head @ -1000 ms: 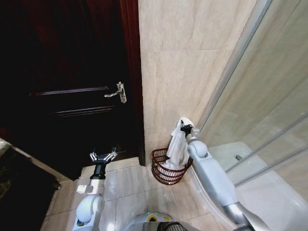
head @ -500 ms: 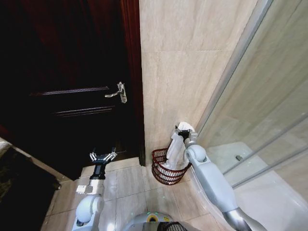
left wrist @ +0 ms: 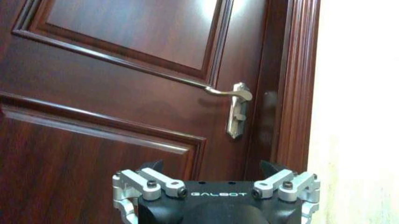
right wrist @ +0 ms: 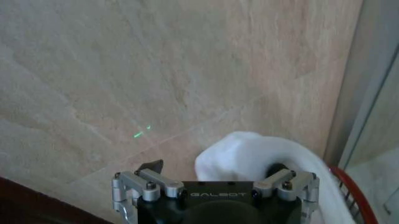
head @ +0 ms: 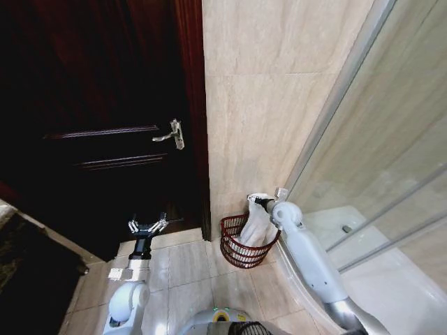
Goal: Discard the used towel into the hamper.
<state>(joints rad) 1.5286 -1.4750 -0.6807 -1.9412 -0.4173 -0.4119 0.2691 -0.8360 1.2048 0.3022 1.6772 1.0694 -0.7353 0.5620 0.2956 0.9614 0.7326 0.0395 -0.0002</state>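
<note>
A: What changed? The right arm has come down; the white towel (head: 257,222) now sags into the wire hamper (head: 246,246), which sits on the floor tiles at five o'clock from the door handle (head: 172,134).

B: Right gripper (head: 259,202)?

A: Jaws open at the towel's top. Left gripper (head: 147,226) idles, jaws spread, empty.

B: Writing?

A: "GALBOT" on both.

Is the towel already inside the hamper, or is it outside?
Partly in: the towel reaches up to the right gripper, its lower end inside the hamper.
</note>
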